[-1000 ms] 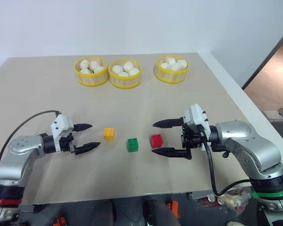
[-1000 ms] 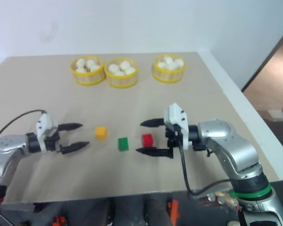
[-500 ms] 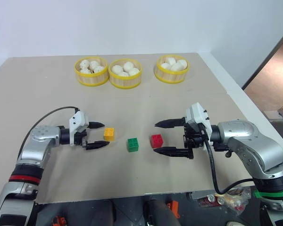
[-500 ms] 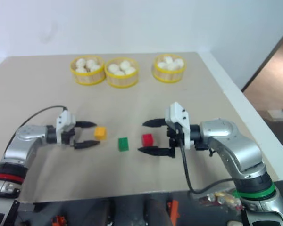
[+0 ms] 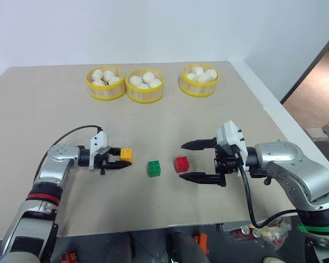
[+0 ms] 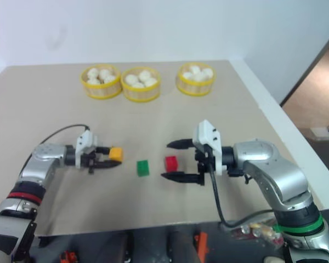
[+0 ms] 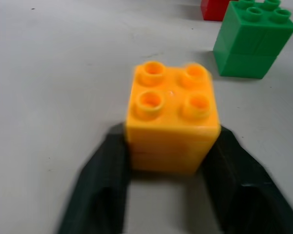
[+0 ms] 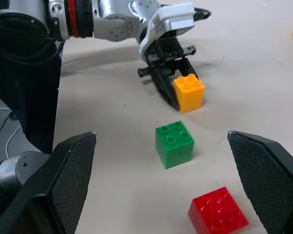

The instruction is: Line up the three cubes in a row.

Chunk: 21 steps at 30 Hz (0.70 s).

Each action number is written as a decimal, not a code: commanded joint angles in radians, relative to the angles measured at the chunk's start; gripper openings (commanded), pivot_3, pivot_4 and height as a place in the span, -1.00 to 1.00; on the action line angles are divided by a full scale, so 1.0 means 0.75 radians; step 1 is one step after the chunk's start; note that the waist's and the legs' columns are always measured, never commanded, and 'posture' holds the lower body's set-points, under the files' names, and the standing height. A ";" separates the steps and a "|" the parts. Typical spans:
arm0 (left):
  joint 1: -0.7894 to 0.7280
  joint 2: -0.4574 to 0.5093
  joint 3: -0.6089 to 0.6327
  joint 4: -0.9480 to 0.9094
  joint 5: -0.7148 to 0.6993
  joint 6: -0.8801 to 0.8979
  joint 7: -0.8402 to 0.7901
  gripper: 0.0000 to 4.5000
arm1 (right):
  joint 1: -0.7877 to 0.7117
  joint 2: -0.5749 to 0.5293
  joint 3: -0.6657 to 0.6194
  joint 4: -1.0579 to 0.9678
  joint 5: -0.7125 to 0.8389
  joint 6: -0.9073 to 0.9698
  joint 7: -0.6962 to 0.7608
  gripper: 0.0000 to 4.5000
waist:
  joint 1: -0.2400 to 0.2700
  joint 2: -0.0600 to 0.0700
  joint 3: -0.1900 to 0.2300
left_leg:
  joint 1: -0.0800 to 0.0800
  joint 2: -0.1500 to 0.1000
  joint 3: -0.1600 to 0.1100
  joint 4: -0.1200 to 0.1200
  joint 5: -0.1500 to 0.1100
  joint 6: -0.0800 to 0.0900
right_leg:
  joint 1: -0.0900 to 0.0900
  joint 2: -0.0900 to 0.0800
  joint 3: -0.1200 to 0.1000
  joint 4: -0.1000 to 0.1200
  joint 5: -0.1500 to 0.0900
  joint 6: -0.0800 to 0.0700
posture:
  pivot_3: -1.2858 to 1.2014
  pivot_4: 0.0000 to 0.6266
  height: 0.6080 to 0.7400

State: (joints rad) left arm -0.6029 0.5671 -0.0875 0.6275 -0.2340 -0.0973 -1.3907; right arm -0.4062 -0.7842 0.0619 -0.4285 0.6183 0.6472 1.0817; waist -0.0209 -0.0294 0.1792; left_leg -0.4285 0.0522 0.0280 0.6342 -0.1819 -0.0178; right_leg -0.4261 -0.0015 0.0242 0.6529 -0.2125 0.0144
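At the left, the left gripper is seen closed on the small yellow-orange studded plastic cube, its two black fingers pressed against opposite side faces low down while the cube rests on the beige tabletop. Just to the right, apart from it, stands the small green studded plastic cube, a little nearer the front edge, and beyond that the small red studded plastic cube, also apart. A rough row is already suggested, though the yellow-orange cube sits slightly farther back than the other two and the gaps are uneven.

The step in hand is judged to be the placing of the yellow-orange cube in line. It would be done best if the cube were slid or lifted only slightly, brought level with the green and red cubes, and kept square so that its faces run parallel to theirs. The grip is low and partial, so a slow move is advised, lest the cube pivot between the fingers.

At the right, the right gripper is held wide open and empty, its fingers either side of the red cube without touching it
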 commanded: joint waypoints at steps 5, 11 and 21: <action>-0.031 0.023 0.025 -0.029 -0.011 -0.028 -0.042 -0.42 | 0.001 -0.025 -0.054 -0.038 0.016 -0.025 0.002 1.00 | 0.000 0.000 0.000 | 0.000 0.000 0.000 0.000 0.000 0.000 | 0.000 0.000 0.000 0.000 0.000 0.000 | 0.03 -0.52 1.00; 0.172 0.116 0.057 -0.406 -0.097 0.094 -0.053 -0.42 | -0.007 -0.018 -0.056 -0.019 0.019 -0.036 0.004 1.00 | -0.006 0.000 0.000 | 0.000 0.001 0.001 0.000 0.000 0.000 | 0.000 0.000 0.001 0.000 0.000 0.000 | 0.03 -0.52 1.00; 0.390 0.134 0.056 -0.705 -0.129 0.216 0.051 -0.42 | -0.034 -0.001 -0.033 0.005 0.016 -0.042 0.011 1.00 | 0.001 0.000 0.000 | 0.001 0.002 0.000 0.002 0.000 0.000 | 0.000 0.000 0.000 0.001 -0.003 -0.006 | 0.03 -0.52 1.00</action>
State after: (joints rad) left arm -0.3040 0.6616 -0.0612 0.1363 -0.3165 0.0564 -1.3718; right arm -0.4084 -0.7879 0.0586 -0.4162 0.6217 0.6300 1.0867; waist -0.0205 -0.0293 0.1792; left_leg -0.4280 0.0534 0.0282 0.6359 -0.1821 -0.0179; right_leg -0.4257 -0.0017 0.0242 0.6538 -0.2149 0.0101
